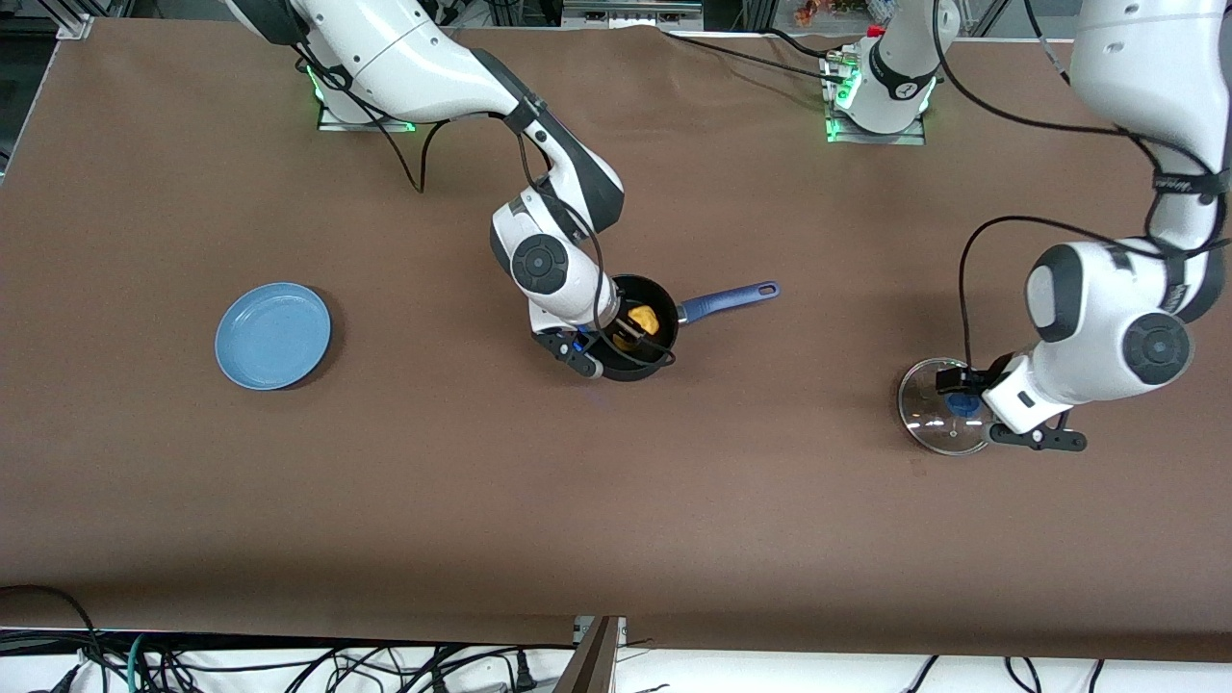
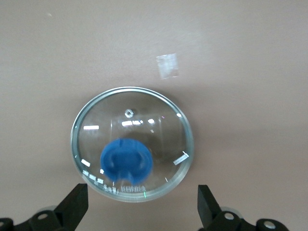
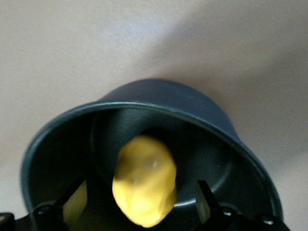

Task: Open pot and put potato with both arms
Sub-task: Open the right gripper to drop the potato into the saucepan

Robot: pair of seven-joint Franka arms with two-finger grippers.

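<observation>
The bumpy yellow potato (image 3: 144, 186) lies in the round black pot (image 1: 639, 327) between the spread right gripper (image 3: 142, 204), while the left gripper (image 2: 143, 204) hangs spread over the clear glass lid (image 2: 132, 149).

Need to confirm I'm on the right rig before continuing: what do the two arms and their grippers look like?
Both arms are glossy white with rounded jointed segments, black bands and dark round joint caps. Loose black cables loop along each arm. The left gripper and right gripper are black with two flat fingers. Green lights glow at both bases on the brown table.
</observation>
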